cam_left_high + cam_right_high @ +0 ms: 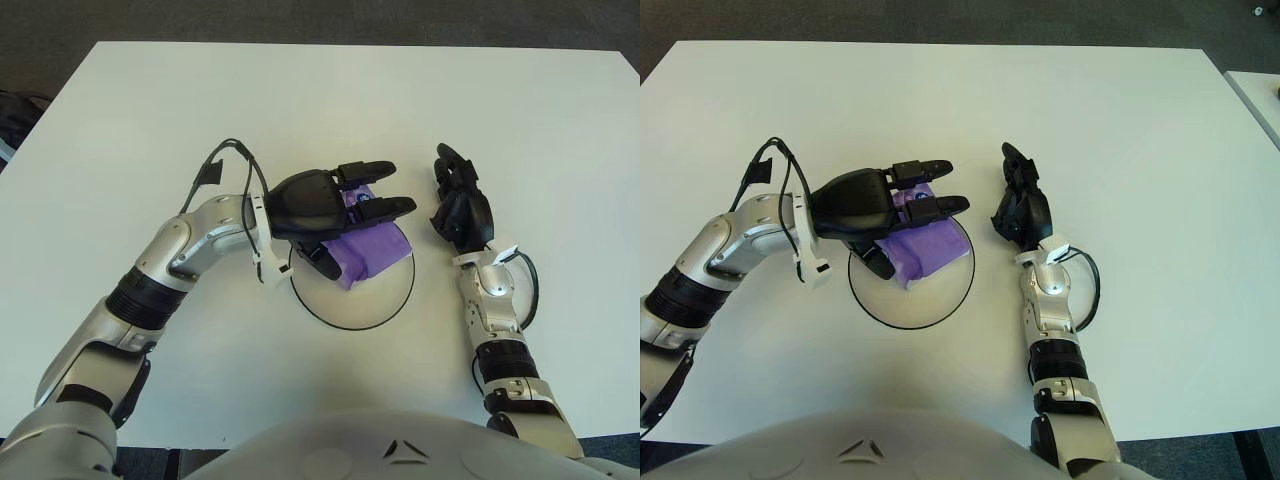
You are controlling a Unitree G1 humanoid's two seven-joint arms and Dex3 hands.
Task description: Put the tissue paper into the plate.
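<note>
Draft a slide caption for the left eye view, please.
Left hand over purple tissue paper lying on the plate; right hand idle beside it.
</note>
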